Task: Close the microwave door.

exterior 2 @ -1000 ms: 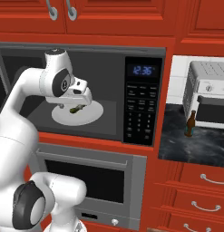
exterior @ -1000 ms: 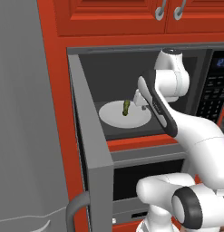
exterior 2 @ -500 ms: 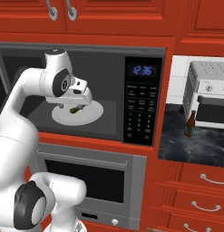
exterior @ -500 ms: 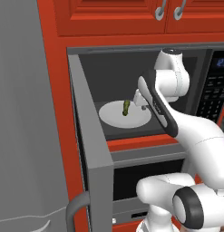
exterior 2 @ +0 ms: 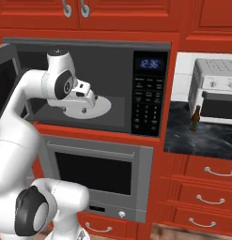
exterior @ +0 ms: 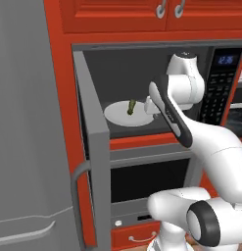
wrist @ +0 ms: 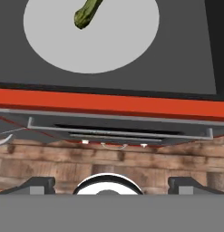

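One boxy grey microwave with a dark cavity sits built into the red cabinetry, above a grey oven with a dark window and a horizontal handle. Its wide grey metal-framed door stands swung fully open to the left, edge-on toward the left base camera, with the grey vertical bar handle showing low on its outer side; in the right base view a sliver of the door's dark glass shows at the left edge. Inside the cavity lies a white round plate carrying a small green vegetable, which the hand view shows near the top of the plate. To the right of the cavity runs the black keypad strip with blue digits. The white arm's gripper hangs at the mouth of the cavity, just in front of the plate's right side and well apart from the door. In the hand view the two small dark fingertips stand far apart at the bottom corners with nothing between them, so the hand is spread wide and empty. On the dark counter to the right stand a brown bottle and a white toaster oven.
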